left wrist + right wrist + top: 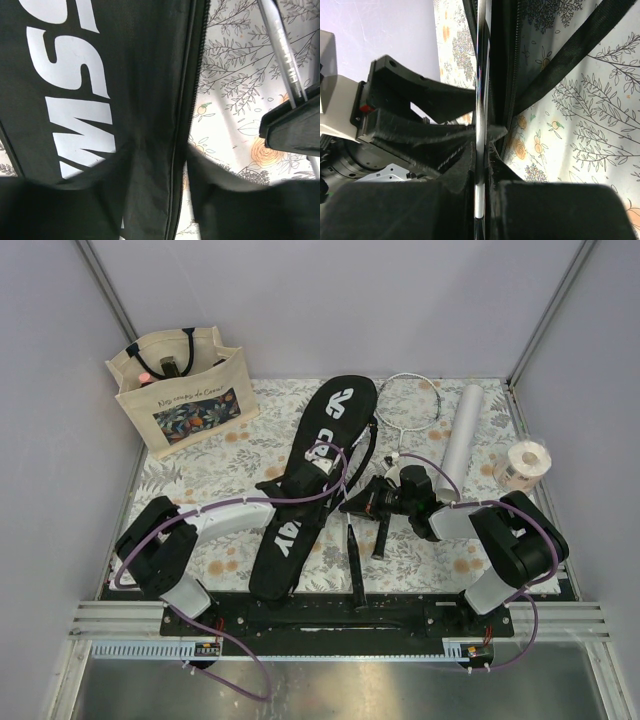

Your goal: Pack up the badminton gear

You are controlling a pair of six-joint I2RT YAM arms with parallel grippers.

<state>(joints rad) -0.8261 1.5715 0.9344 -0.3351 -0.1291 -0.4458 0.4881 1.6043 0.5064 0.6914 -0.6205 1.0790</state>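
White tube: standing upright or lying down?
Lying down. In the top view the white tube stretches lengthwise on the floral tablecloth, right of the racket head.

Black cover (335, 415) flat, white racket (411, 404), tube (462, 430) beside

My left arm (230, 515) stretches low toward the middle, with the left gripper (155, 170) closing on the cover (140, 75). My right arm (470, 520) folds inward, with the right gripper (481, 160) and its 2 fingers clamped on a racket shaft (481, 75). The grippers sit near each other.
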